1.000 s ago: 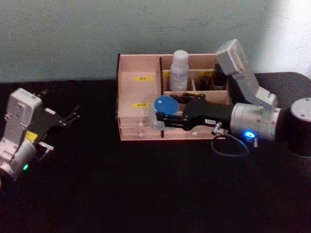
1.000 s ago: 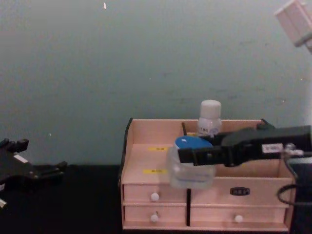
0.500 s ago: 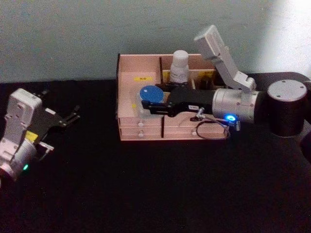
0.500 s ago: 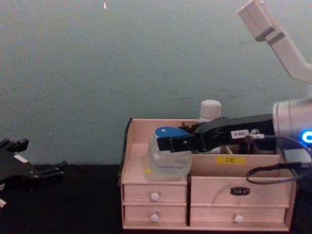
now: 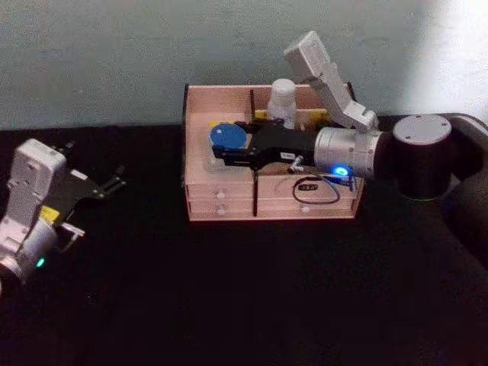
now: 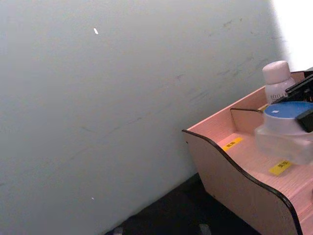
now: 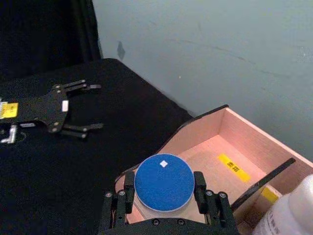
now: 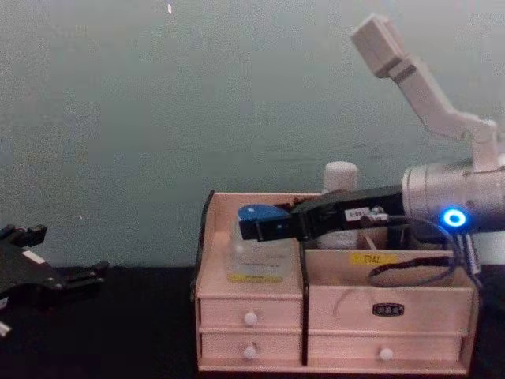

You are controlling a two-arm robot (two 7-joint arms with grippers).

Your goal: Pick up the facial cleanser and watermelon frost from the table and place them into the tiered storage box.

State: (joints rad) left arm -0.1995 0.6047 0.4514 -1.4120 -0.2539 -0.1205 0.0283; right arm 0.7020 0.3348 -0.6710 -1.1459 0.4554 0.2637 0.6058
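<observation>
the facial cleanser (image 7: 288, 215) is cut off at the lower right corner; in the head view the right gripper (image 5: 223, 155) hides its base.

Dim, soft-focus pics w/ bright glare at upper right.

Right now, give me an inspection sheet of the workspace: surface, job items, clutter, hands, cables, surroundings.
Surface: black table, bare in front.
Tiered storage box: against the wall, drawers closed.
Facial cleanser: upright in a rear compartment of the box.
Watermelon frost: held over the box's left compartment; whether it is set down cannot be told.
Clutter: nothing seen on the table.
Right hand: shut on the jar, fingers on either side of its blue lid.
Left hand: open, parked at the left of the table.
Cables: black loop hanging off the right wrist.
Surroundings: plain pale wall.
</observation>
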